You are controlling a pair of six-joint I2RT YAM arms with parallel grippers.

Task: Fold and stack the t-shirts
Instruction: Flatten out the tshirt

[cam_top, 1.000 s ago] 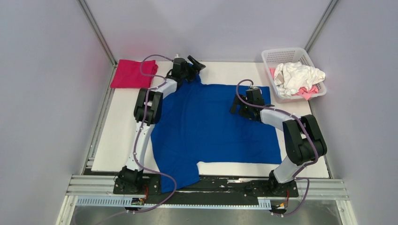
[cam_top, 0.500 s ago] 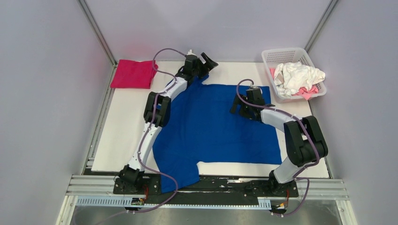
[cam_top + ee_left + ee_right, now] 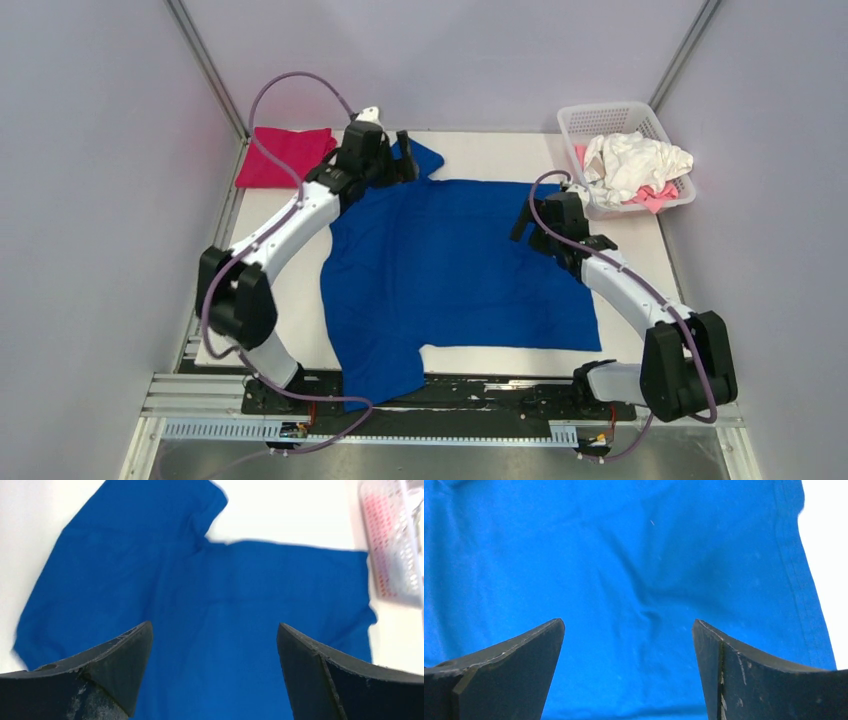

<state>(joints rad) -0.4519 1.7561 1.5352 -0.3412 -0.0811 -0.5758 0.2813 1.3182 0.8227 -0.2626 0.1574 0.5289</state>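
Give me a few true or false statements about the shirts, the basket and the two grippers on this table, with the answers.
1. The royal-blue t-shirt lies spread open on the table. True.
2. The folded magenta t-shirt sits in the white plastic basket. False: it lies at the table's far left corner.
3. The left gripper and right gripper are both open, holding nothing. True.
4. The basket is empty. False: it holds crumpled white cloth and pink cloth.

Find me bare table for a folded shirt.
Bare mat lies at the far edge between the blue t-shirt and the basket. The left strip nearer than the magenta t-shirt is bare, but the left arm spans it. Centre is covered.
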